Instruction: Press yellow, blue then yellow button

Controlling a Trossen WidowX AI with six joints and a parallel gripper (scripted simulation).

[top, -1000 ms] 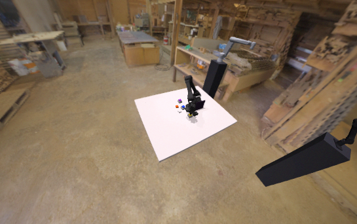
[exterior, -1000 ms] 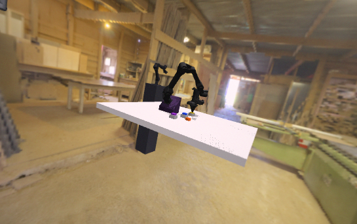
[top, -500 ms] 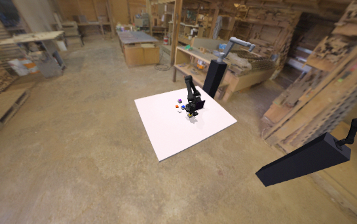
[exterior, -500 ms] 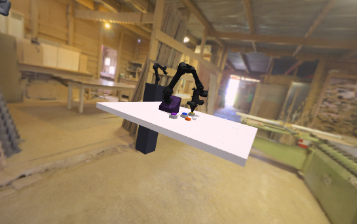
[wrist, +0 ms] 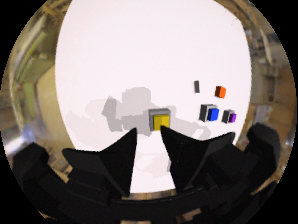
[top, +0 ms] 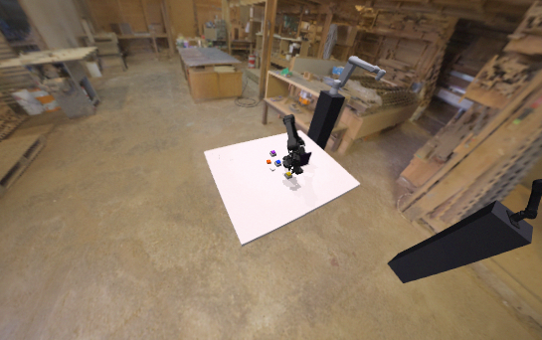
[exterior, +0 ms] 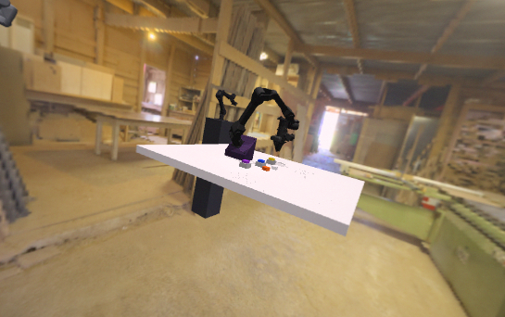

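Note:
The yellow button [top: 288, 174] [exterior: 271, 159] [wrist: 161, 122] sits on its grey base on the white table. The blue button [top: 277, 162] [exterior: 260, 161] [wrist: 213, 114] also sits on a grey base; in the wrist view it is to the right of the yellow one. My gripper [exterior: 278, 149] [wrist: 148, 129] is partly open and empty. It hangs above the table near the yellow button without touching it. In the wrist view the tip of the right finger is just below the yellow cap. Both caps appear raised.
A purple button [top: 272, 152] [exterior: 246, 161] [wrist: 232, 118] is beyond the blue one. An orange block [top: 269, 161] [exterior: 266, 169] [wrist: 220, 92] and a small pale block [top: 272, 169] [exterior: 274, 168] [wrist: 196, 86] lie near the blue button. The white table [top: 247, 209] [exterior: 313, 190] carries them all.

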